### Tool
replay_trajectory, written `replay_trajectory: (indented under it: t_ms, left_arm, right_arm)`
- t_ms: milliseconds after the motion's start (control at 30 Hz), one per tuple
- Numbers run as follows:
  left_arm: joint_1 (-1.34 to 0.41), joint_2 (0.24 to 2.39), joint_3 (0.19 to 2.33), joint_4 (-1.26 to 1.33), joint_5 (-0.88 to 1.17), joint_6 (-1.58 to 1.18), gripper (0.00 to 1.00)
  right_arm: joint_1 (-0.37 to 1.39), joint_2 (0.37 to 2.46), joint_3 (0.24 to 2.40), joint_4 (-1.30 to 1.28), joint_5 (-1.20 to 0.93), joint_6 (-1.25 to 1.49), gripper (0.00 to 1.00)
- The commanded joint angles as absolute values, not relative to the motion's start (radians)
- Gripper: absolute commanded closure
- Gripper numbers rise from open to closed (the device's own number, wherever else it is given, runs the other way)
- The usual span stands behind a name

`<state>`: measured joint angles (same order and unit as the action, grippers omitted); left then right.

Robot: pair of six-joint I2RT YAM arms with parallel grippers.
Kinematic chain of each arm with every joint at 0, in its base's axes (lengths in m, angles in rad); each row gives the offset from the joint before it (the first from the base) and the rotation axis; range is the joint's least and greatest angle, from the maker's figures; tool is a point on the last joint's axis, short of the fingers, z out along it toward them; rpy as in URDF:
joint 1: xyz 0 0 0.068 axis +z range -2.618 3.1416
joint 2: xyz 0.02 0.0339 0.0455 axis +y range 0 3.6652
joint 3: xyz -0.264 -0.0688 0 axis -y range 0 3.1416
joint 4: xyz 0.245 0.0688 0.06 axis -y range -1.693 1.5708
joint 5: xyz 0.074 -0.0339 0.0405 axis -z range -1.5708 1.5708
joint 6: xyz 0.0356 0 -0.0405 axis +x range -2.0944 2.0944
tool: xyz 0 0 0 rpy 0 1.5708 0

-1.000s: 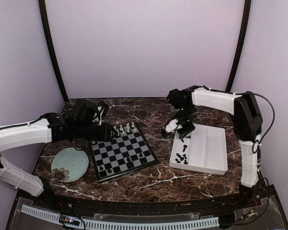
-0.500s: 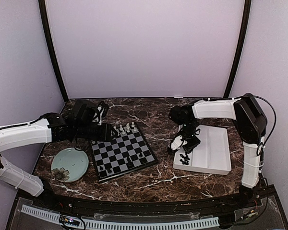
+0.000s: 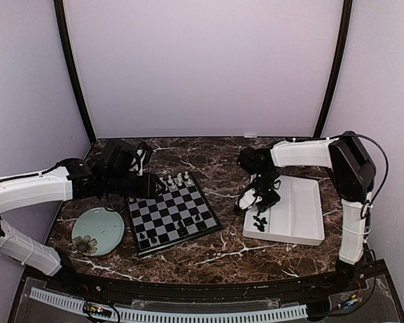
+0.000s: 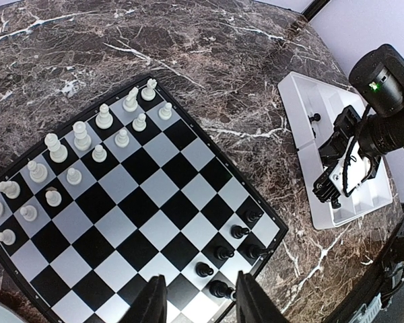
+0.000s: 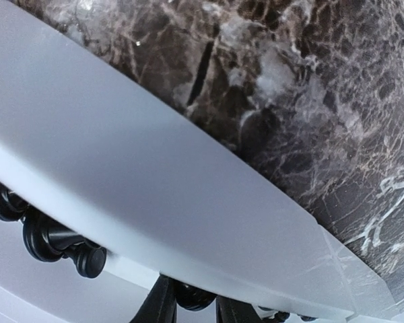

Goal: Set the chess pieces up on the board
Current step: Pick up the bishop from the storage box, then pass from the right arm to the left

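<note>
The board [image 3: 163,217] lies left of centre, seen closer in the left wrist view [image 4: 141,202]. White pieces [image 4: 81,138] fill its far rows, and several black pieces [image 4: 223,252] stand at its near right corner. My left gripper [image 4: 200,306] hovers open and empty above the board; in the top view it [image 3: 158,187] is over the board's far left corner. My right gripper [image 3: 259,200] is down in the white tray [image 3: 296,212]. In the right wrist view it [image 5: 194,308] is shut on a black piece [image 5: 195,294]. Loose black pieces [image 5: 54,239] lie beside it.
A round pale-green plate [image 3: 97,231] sits left of the board. More black pieces [image 3: 258,222] lie in the tray's left compartment. The tray's white wall [image 5: 155,175] crosses the right wrist view, with the marble table [image 3: 222,161] beyond it.
My right gripper has come forward and down from the tray's far left corner into its left compartment. The tray has slid slightly right. The left arm has not moved.
</note>
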<state>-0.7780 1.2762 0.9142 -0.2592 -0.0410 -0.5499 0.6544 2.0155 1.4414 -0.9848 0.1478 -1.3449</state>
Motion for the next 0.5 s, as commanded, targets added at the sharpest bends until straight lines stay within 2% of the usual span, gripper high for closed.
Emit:
replay_trajectory:
  t_ms: [0,233,467]
  left_arm:
    - [-0.779,1.280,0.929,-0.230,-0.019,-0.548,0.63]
    - [-0.782,1.318,0.967,-0.160,0.036,-0.517,0.64]
    - [-0.800,1.367,1.018,0.059,0.120,-0.475,0.67]
  right_arm:
    - [0.621,1.976,1.488,-1.010,0.088,-1.296,0.80]
    - [0.521,1.953,1.598,-1.112,-0.105,-1.160,0.83]
    - [0.414,1.942,1.763,-1.171,-0.564,-0.878,0.82]
